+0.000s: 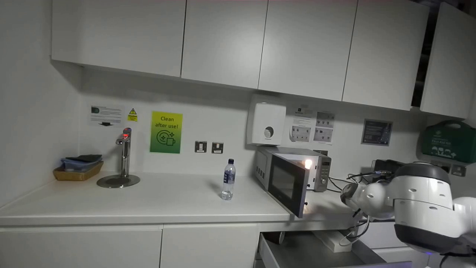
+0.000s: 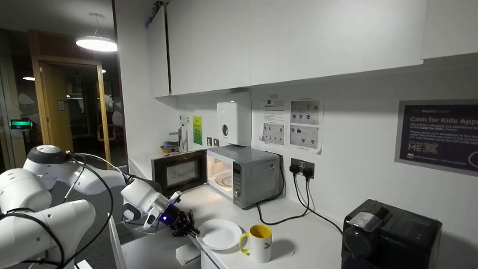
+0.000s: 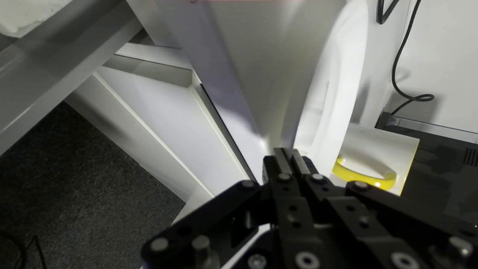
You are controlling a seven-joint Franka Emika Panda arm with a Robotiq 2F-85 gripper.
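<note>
The hand (image 3: 290, 152) has its fingers closed on the drawer-side rim of the plate (image 2: 219, 234). The plate is held by its rim; whether it still rests on the surface (image 2: 317, 243) cannot be told. Being round, the plate gives no long axis, so what matters is the side: the hand is on the plate's drawer side. The pulled-out drawer (image 2: 153, 254) sits lower than the plate, with a white box (image 2: 188, 254) in it. The mug (image 2: 262, 247) stands upright just beside the plate, its yellow handle (image 3: 360, 178) turned towards it. The microwave (image 2: 257, 179) stands on the plate's far side from the mug, its door (image 2: 180, 173) swung out. The coffee machine (image 2: 392, 239) is well apart from the plate, past the mug.
</note>
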